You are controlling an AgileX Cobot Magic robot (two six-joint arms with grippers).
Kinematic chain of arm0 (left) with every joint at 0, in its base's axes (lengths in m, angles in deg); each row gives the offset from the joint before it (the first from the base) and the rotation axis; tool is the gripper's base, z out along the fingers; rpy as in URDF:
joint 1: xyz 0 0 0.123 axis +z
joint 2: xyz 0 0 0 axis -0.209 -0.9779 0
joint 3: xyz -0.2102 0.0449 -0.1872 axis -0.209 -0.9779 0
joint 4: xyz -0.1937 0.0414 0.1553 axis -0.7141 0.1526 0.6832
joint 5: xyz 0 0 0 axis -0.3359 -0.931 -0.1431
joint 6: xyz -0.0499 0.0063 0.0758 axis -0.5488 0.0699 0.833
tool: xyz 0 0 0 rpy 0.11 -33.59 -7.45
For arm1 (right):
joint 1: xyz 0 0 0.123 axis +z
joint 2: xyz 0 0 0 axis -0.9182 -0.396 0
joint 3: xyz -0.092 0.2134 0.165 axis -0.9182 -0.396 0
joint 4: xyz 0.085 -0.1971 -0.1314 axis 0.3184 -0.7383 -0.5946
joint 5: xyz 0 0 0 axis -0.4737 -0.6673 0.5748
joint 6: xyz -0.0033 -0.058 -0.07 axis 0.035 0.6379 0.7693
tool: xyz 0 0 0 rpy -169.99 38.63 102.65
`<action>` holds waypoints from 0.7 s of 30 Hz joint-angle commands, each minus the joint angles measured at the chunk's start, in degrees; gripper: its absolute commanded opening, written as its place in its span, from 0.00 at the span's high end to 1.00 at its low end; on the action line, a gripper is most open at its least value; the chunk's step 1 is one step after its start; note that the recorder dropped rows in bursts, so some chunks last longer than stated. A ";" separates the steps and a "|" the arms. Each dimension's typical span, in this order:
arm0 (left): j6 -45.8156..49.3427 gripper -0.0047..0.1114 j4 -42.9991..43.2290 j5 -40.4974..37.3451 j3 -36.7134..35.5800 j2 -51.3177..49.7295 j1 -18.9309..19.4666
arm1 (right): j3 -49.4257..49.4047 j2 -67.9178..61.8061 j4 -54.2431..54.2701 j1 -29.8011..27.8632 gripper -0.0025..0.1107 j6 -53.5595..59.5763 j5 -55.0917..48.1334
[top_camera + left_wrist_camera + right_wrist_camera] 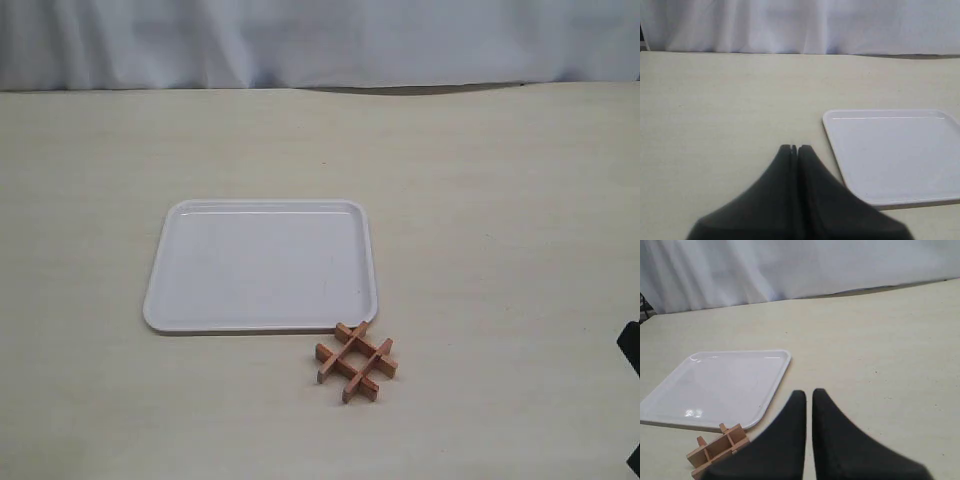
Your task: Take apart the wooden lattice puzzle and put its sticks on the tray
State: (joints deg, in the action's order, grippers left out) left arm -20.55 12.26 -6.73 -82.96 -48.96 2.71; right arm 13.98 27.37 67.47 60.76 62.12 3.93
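The wooden lattice puzzle (356, 362) lies assembled on the table, a small reddish-brown hash of crossed sticks touching the near right corner of the white tray (260, 265). Nothing lies on the tray. In the right wrist view my right gripper (809, 392) hovers shut, with only a thin slit between its black fingers and nothing held. The puzzle (717, 450) sits beside it, at the edge of the tray (715, 385). In the left wrist view my left gripper (794, 148) is shut and holds nothing, beside the tray (895, 150). The puzzle is out of that view.
The pale table (500, 200) ends at a white curtain (320, 40) along the far side. A dark piece of the right arm (630, 350) shows at the right edge of the exterior view.
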 commanded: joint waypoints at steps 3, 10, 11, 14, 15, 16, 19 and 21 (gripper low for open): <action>0.27 0.96 0.01 0.56 -0.12 0.12 -0.32 | -0.09 0.22 -0.11 0.00 0.94 0.41 -0.04; 0.27 0.96 0.01 2.40 -0.12 0.12 -0.32 | -0.09 0.22 -0.11 0.00 0.94 0.41 -0.04; 0.27 0.96 0.01 3.60 -0.12 0.12 -0.32 | -0.09 0.22 -0.11 0.00 0.94 0.41 -0.04; 0.27 0.96 0.01 10.96 -0.12 0.12 -0.32 | -0.09 0.22 -0.11 0.00 0.94 0.41 -0.04; 0.27 0.96 0.01 14.11 -0.12 0.12 -0.32 | -0.09 0.22 -0.11 0.00 0.94 0.41 -0.04; 0.27 0.96 0.01 17.45 -0.12 0.12 -0.32 | -0.09 0.22 -0.11 0.00 0.94 0.41 -0.04; 0.27 0.96 0.01 25.75 -0.12 0.12 -0.32 | -0.09 0.22 -0.11 0.00 0.94 0.41 -0.04; 0.27 0.96 0.01 29.39 -0.12 0.12 -0.32 | -0.09 0.22 -0.11 0.00 0.94 0.41 -0.04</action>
State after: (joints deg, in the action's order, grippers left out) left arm -20.55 12.26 16.18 -82.96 -48.96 2.71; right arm 13.98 27.37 67.47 60.76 62.12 3.93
